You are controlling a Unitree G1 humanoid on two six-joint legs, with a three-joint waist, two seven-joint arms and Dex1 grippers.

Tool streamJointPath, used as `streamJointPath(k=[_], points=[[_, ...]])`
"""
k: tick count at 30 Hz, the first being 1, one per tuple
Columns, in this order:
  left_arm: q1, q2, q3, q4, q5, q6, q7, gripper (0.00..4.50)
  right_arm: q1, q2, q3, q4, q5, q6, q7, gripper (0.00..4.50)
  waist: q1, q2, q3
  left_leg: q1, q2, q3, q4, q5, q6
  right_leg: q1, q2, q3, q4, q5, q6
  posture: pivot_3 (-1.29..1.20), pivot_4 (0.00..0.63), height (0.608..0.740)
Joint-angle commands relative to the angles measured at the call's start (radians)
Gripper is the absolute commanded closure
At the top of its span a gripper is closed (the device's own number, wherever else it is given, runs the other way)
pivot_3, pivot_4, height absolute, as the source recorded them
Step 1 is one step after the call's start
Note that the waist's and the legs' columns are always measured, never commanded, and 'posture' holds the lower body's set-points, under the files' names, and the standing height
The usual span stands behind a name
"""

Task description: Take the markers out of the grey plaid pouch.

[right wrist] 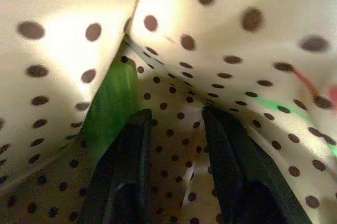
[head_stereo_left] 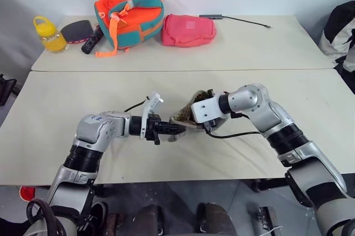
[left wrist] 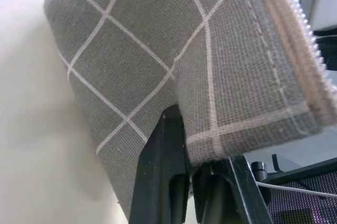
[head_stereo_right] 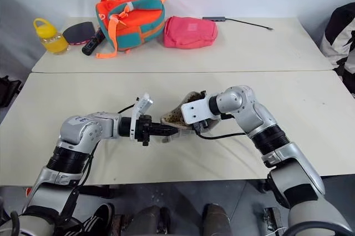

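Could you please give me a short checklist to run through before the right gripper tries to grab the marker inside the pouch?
1. Left gripper shut on the grey plaid pouch edge: ok.
2. Pouch mouth open: ok.
3. Right gripper inside the pouch, fingers apart: ok.
4. Green marker in sight: ok.
5. Marker between the fingers: not ok, it lies beside one finger.
6. More markers inside: cannot tell.

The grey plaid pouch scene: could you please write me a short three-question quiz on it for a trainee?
1. True or false: the left hand is shut on the grey plaid pouch.
2. Where do the right hand fingers sit? A) inside the pouch B) on the pink pouch C) above the backpack
3. What colour is the marker beside those fingers?

Key: 1 true; 2 A; 3 green.
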State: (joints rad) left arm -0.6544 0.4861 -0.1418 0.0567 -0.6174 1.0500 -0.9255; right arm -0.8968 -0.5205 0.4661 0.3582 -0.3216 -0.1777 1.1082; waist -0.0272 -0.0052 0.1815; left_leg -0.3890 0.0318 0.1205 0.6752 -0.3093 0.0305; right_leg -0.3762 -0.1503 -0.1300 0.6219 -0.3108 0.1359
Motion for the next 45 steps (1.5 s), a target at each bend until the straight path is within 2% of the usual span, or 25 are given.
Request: streamJointPath(k=[1,2,7,14,17,21,27,29,32,34,36,39,42,45], points=[[-0.011,-0.016,-0.006,-0.023,-0.007,-0.003,-0.012,4.5,0.035,0.009,0.048,0.048,-0.037,0.006,0.013,2.88,-0.001,0.0,0.0,0.0,0.0,0.0,0.0,0.0,0.0,0.0,0.0,0.0,0.0,0.0,0.0,0.0,0.15,0.74],[-0.009,-0.017,-0.005,-0.026,-0.005,-0.003,-0.008,4.5,0.043,0.005,0.049,0.045,-0.033,0.008,0.027,2.88,-0.001,0.0,0.0,0.0,0.0,0.0,0.0,0.0,0.0,0.0,0.0,0.0,0.0,0.0,0.0,0.0,0.15,0.74],[0.002,-0.015,-0.003,-0.038,-0.001,-0.006,-0.001,4.5,0.055,-0.01,0.022,0.001,-0.01,0.042,0.059,4.46,0.001,0.0,0.0,0.0,0.0,-0.001,0.0,0.0,0.0,0.0,-0.001,0.0,0.0,0.0,0.0,0.0,0.15,0.74],[0.013,-0.006,-0.001,-0.031,0.014,-0.025,0.01,4.5,0.052,-0.096,-0.053,-0.146,0.051,0.11,0.135,4.46,0.005,0.0,0.0,-0.001,-0.001,-0.001,0.0,0.0,0.0,0.0,-0.001,0.0,0.0,0.0,0.0,0.0,0.15,0.74],[0.013,-0.012,0.025,-0.02,-0.003,-0.008,0.02,4.5,0.069,-0.158,-0.102,-0.272,0.132,0.214,0.217,4.46,0.009,0.0,0.0,-0.001,-0.001,-0.002,0.0,0.0,0.0,0.0,-0.001,-0.001,0.0,0.0,0.0,0.0,0.15,0.74],[0.022,0.024,0.023,-0.045,-0.047,0.023,-0.055,4.5,0.105,-0.274,-0.146,-0.51,0.31,0.538,0.403,4.46,0.012,0.0,0.0,-0.002,-0.001,-0.002,-0.001,0.0,0.0,-0.001,-0.001,-0.001,-0.001,0.0,0.0,0.0,0.15,0.74],[0.007,0.04,0.015,-0.032,-0.058,0.037,-0.114,4.5,0.131,-0.339,-0.111,-0.645,0.413,0.742,0.452,4.46,0.021,0.0,0.0,-0.002,0.0,-0.002,-0.001,-0.001,0.0,-0.001,-0.001,-0.001,-0.003,0.0,0.0,0.0,0.15,0.74],[-0.018,0.007,0.064,-0.008,-0.106,0.079,-0.109,4.5,0.14,-0.348,-0.096,-0.68,0.441,0.789,0.452,4.46,0.024,0.0,0.0,-0.002,-0.001,-0.002,-0.001,-0.001,0.0,-0.001,-0.001,-0.001,-0.003,0.0,0.0,0.0,0.15,0.74],[-0.015,0.016,0.037,0.002,-0.086,0.065,-0.136,4.5,0.139,-0.326,-0.078,-0.649,0.419,0.747,0.396,4.46,0.026,-0.001,0.0,-0.003,-0.001,-0.002,0.0,-0.001,0.001,-0.001,-0.001,-0.002,-0.003,0.0,0.0,0.0,0.15,0.74],[-0.024,0.006,0.07,0.04,-0.124,0.119,-0.145,4.5,0.117,-0.281,-0.07,-0.568,0.337,0.594,0.282,4.46,0.025,-0.001,0.0,-0.003,-0.001,-0.001,-0.001,-0.001,0.001,-0.001,-0.001,-0.001,-0.004,0.0,0.0,0.0,0.15,0.74],[-0.033,0.019,0.091,0.062,-0.155,0.148,-0.18,4.5,0.079,-0.243,-0.072,-0.507,0.301,0.524,0.23,4.46,0.022,-0.001,0.0,-0.003,-0.001,-0.001,0.0,-0.001,0.001,-0.001,-0.001,-0.001,-0.004,0.0,0.0,0.0,0.15,0.74],[-0.034,0.047,0.044,0.061,-0.135,0.142,-0.227,4.5,0.043,-0.221,-0.077,-0.454,0.287,0.486,0.224,4.46,0.02,-0.001,0.0,-0.004,0.0,0.001,-0.001,-0.001,0.0,-0.005,0.0,0.0,-0.001,0.0,0.0,0.0,0.15,0.74],[-0.032,0.024,0.046,0.08,-0.144,0.148,-0.236,4.5,0.032,-0.218,-0.074,-0.423,0.288,0.475,0.235,4.46,0.026,-0.001,0.0,-0.004,-0.001,0.001,-0.001,-0.001,0.0,-0.005,0.0,0.0,-0.001,0.0,0.0,0.0,0.15,0.74],[-0.02,0.008,0.037,0.075,-0.141,0.139,-0.245,4.5,0.042,-0.252,-0.081,-0.448,0.311,0.503,0.287,3.94,0.027,-0.001,0.0,-0.007,-0.001,-0.001,0.0,-0.001,0.001,-0.005,0.0,-0.001,-0.002,0.0,0.0,0.0,0.15,0.74]])
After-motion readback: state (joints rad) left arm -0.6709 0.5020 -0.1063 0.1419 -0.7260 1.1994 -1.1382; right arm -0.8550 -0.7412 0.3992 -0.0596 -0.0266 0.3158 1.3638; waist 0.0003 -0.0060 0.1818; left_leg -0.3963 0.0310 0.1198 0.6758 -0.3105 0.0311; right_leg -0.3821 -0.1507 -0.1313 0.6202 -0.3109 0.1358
